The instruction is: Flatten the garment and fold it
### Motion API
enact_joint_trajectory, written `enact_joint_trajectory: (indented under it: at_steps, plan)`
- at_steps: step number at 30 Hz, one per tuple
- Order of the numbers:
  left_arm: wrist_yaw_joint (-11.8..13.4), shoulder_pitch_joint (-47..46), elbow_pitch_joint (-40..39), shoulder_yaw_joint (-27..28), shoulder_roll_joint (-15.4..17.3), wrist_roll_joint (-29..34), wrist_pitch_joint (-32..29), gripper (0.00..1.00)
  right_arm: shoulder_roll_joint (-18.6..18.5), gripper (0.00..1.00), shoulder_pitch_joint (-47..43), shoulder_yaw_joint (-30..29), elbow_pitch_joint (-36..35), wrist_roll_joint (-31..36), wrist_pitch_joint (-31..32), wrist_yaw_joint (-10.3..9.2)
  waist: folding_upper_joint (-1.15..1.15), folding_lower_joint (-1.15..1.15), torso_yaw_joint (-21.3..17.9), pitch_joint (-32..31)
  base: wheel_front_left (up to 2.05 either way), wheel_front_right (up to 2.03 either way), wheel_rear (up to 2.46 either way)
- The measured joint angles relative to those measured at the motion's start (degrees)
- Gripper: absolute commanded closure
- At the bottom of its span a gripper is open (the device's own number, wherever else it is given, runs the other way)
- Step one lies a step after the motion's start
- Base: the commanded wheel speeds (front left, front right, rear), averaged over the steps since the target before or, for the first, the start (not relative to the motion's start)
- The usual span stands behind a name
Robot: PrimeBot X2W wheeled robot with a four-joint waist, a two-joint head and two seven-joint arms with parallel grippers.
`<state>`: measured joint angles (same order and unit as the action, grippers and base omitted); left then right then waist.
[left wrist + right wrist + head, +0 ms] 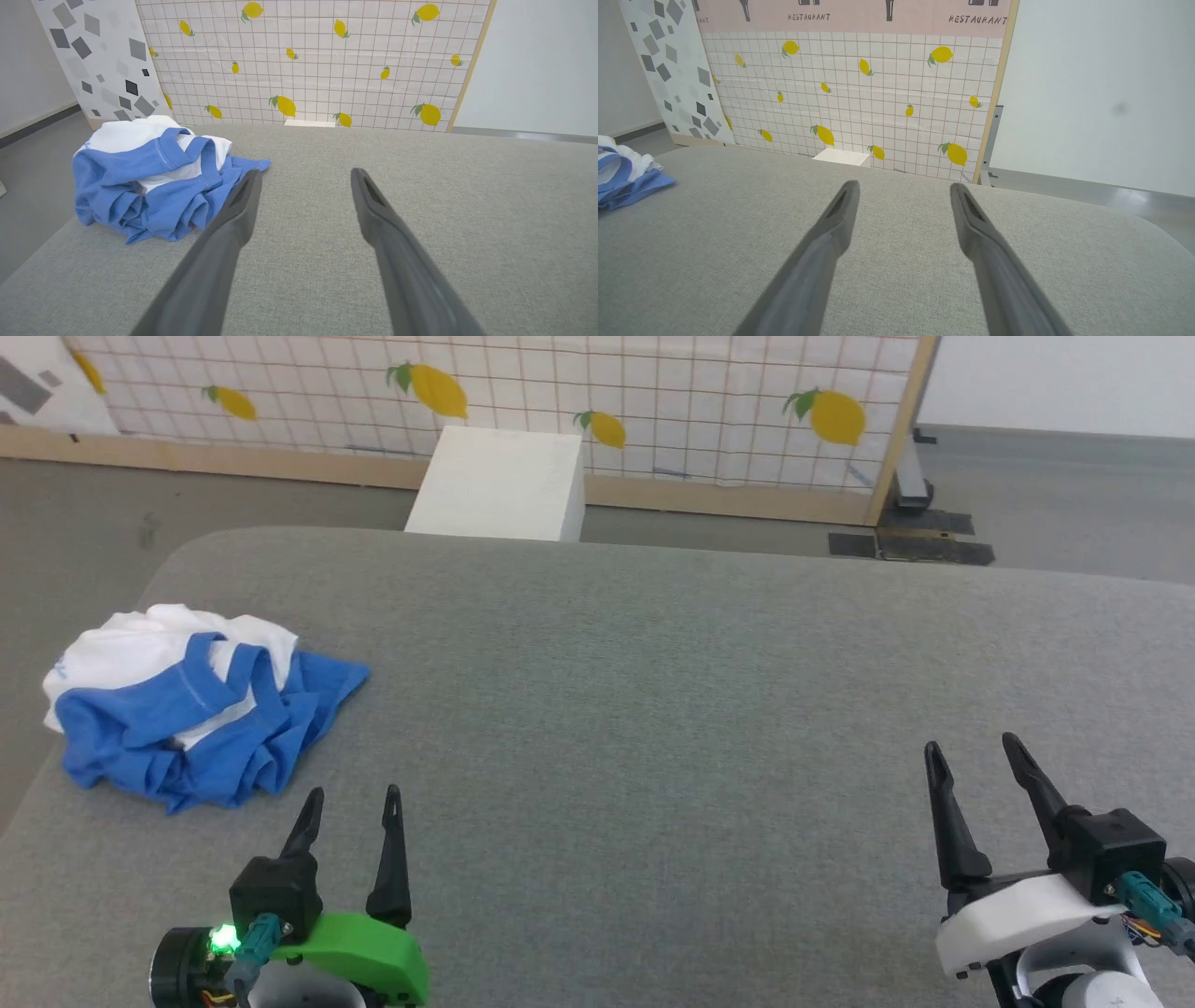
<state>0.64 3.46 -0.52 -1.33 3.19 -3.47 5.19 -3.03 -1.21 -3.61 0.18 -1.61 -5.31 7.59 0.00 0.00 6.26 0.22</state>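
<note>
The crumpled T-shirt (187,705) lies at the table's (653,709) left edge, ten o'clock from the nearer left gripper (355,793). Both that and the right gripper (971,742), well apart, stand spread and empty.

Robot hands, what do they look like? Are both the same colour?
Nearly twins. Each has two long, pointy black fingers on a black block with a teal plug. The left gripper wears a bright green cover and a glowing green light; the right gripper wears a white cover.
</note>
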Motion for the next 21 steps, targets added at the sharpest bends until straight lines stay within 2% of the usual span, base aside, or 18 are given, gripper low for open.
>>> enact_joint_trajectory:
  at_steps: [21]
  plan:
    - [1.44, 1.68, 0.00, -1.07, 0.00, -2.36, 2.70, 0.00, 0.02, 0.00, -0.08, 2.03, 0.56, -0.51, -2.57, 0.00, 0.00, 0.00, 9.77, -0.04, 0.00, 0.00, 0.00]
